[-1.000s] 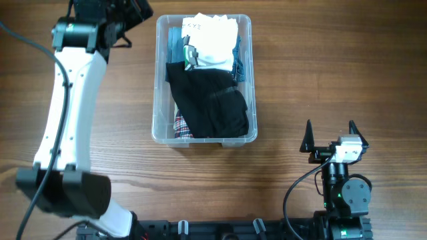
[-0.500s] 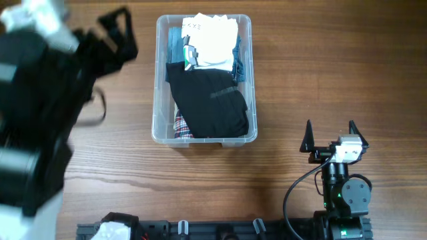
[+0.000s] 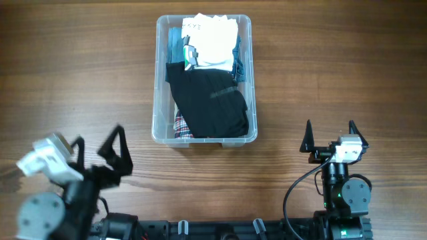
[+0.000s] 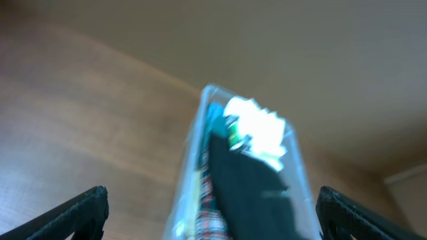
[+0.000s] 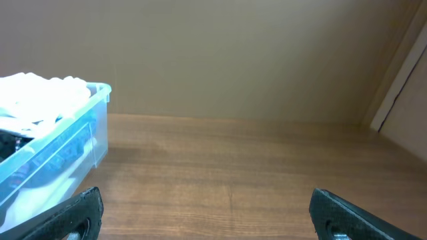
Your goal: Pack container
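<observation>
The left gripper stands wide open with nothing between its fingers, and only their tips show at the bottom corners of the wrist view. The right gripper is spread just as wide and is also empty. Its fingers are likewise cropped to tips.

Ahead of the left fingers lies the container. The left wrist view of it is smeared with blur, and its near end runs off the bottom edge. From the right fingers it sits ahead and to the left, well apart, with only one corner in frame.

Inside, a black garment covers most of a plaid cloth (just a sliver shows). Beyond it lies a white folded cloth.

A second ago the left arm reached up beside the container's far left corner. Now it is folded back at the table's near edge, partly cut off. The right gripper and the container have not shifted.
</observation>
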Available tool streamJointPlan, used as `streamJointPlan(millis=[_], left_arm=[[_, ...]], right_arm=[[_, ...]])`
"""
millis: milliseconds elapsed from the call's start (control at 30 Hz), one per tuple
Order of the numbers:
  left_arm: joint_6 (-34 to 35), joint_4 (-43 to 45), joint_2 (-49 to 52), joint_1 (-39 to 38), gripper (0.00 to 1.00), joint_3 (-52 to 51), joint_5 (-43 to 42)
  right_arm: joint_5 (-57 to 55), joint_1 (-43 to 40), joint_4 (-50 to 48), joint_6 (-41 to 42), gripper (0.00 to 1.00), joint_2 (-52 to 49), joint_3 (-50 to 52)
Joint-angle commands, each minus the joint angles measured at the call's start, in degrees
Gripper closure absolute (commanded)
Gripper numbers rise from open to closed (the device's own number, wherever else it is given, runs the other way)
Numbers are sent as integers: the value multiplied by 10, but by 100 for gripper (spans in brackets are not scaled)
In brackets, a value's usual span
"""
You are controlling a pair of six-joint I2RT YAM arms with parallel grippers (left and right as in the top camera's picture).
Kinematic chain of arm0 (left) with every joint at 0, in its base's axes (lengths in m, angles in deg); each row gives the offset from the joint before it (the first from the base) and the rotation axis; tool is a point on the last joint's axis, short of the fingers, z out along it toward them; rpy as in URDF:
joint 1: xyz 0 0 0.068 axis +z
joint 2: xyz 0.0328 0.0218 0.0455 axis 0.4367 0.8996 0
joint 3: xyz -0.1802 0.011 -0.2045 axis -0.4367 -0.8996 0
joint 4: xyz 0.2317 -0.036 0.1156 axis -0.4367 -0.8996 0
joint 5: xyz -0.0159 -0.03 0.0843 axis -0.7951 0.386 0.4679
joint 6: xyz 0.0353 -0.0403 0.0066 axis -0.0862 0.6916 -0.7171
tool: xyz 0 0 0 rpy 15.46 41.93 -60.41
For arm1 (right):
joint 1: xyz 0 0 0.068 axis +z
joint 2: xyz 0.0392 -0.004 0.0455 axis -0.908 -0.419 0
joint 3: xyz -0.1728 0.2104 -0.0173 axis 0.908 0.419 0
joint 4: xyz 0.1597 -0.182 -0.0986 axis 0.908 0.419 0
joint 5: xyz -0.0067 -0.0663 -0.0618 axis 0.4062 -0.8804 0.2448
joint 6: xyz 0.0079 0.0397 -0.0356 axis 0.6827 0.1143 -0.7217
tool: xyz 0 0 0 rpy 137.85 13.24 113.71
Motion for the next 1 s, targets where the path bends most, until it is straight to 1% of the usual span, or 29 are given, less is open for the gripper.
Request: streamJointPlan(millis=[0,67,167,267,333,400,433,500,567,667,767,867,967], left_arm=[[11,16,-102,25,0,-132,3],[10,38,-137,34,0,-180,-6],[10,101,-178,47,0,-254,-17],[10,191,-204,51,0,-329,-28],[7,246,-207,51,0,-365,-33],[-4,318,-207,51,0,-403,-38],[-18,353,-207,51,0,-418,-43],[-68,425,-207,51,0,-449,-61],[-112,467,-207,51,0,-469,-72],[-171,486,-207,55,0,-490,-95],[-200,486,-207,65,0,-504,-122],[-207,486,-207,80,0,-517,-144],[-207,486,-207,89,0,-531,-145]], right_arm=[[9,-3,-2,7,0,7,1],[9,-3,-2,7,0,6,1],[9,-3,-2,7,0,6,1],[9,-3,-2,7,0,6,1],[9,-3,-2,7,0,6,1],[9,-3,-2,7,0,6,1],[9,-3,-2,7,0,6,1],[10,-3,-2,7,0,6,1],[9,-3,-2,7,0,6,1],[9,-3,-2,7,0,6,1],[9,-3,-2,7,0,6,1],[9,-3,-2,7,0,6,1],[9,-3,-2,7,0,6,1]])
